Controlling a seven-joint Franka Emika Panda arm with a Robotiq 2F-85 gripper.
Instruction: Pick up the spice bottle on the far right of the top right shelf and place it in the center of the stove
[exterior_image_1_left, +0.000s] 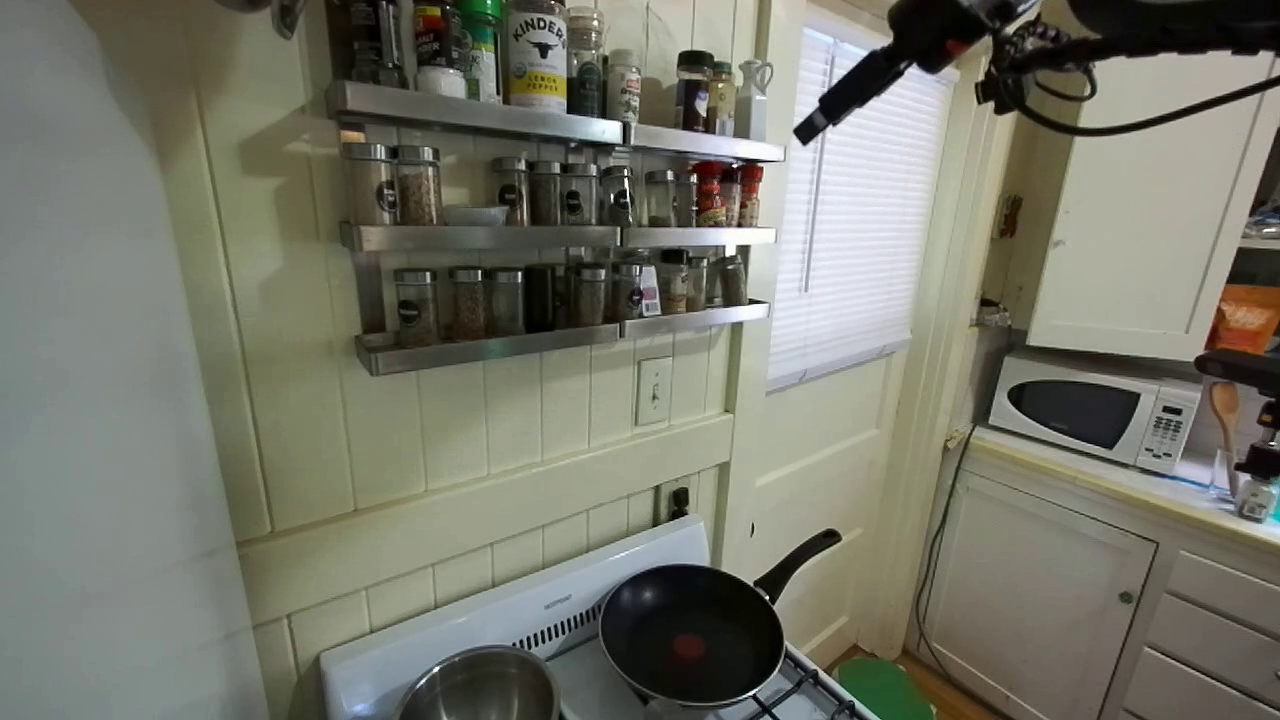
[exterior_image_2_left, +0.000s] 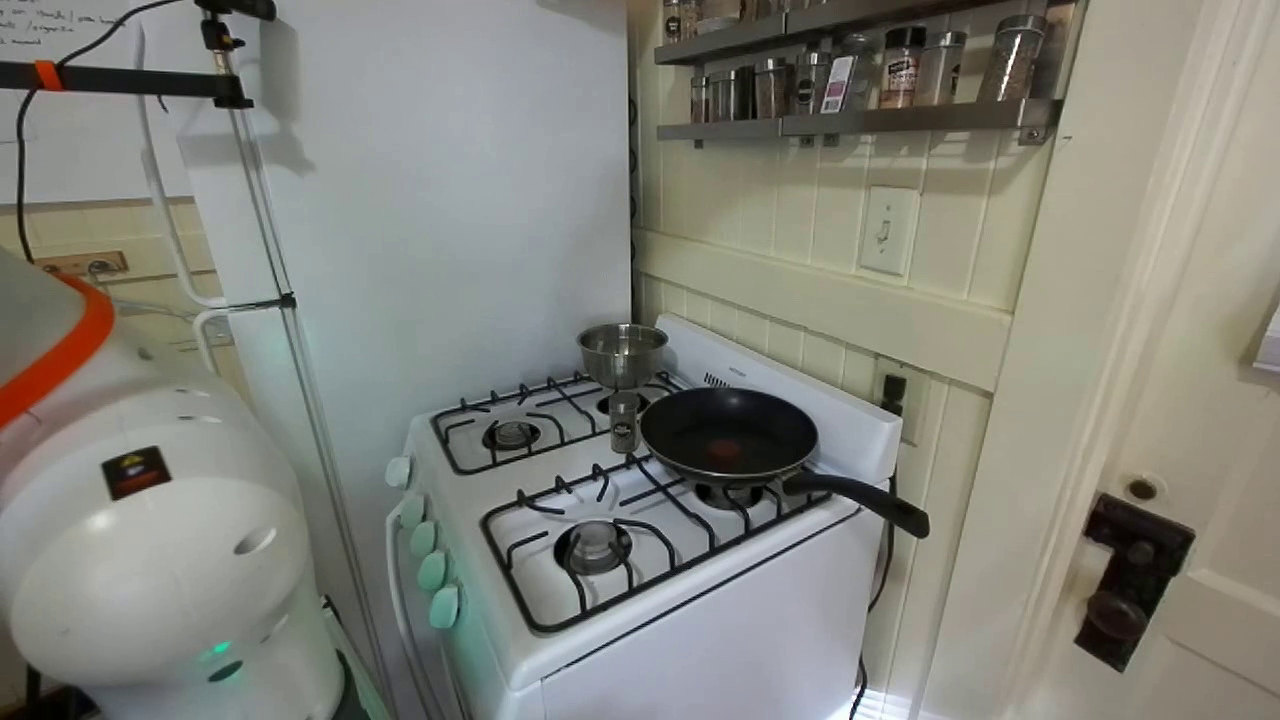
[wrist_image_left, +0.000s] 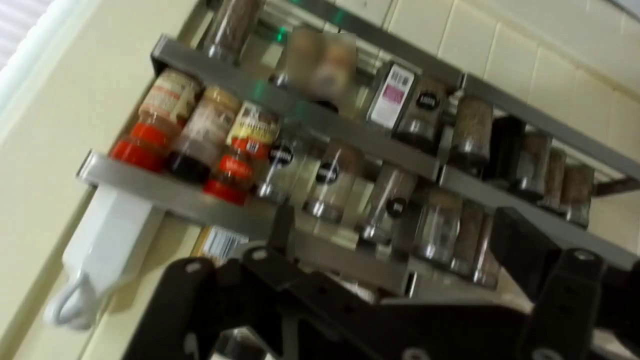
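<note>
I see a black frying pan (exterior_image_2_left: 728, 425) and a steel bowl (exterior_image_2_left: 622, 357), close but apart, pan handle (exterior_image_2_left: 862, 500) pointing away from the bowl. Light switch (exterior_image_1_left: 654, 390) on the cream wall (exterior_image_1_left: 290, 420) above. In an exterior view: white microwave (exterior_image_1_left: 1080, 410), on the counter (exterior_image_1_left: 1200, 500), wooden spoon (exterior_image_1_left: 1224, 400) near it, orange bag (exterior_image_1_left: 1245, 320) higher up, white blind (exterior_image_1_left: 860, 220) hanging, green thing (exterior_image_1_left: 885, 690) low down, partly cropped. I also see a tall white fridge (exterior_image_2_left: 450, 190) and a dark doorknob (exterior_image_2_left: 1117, 612).
</note>
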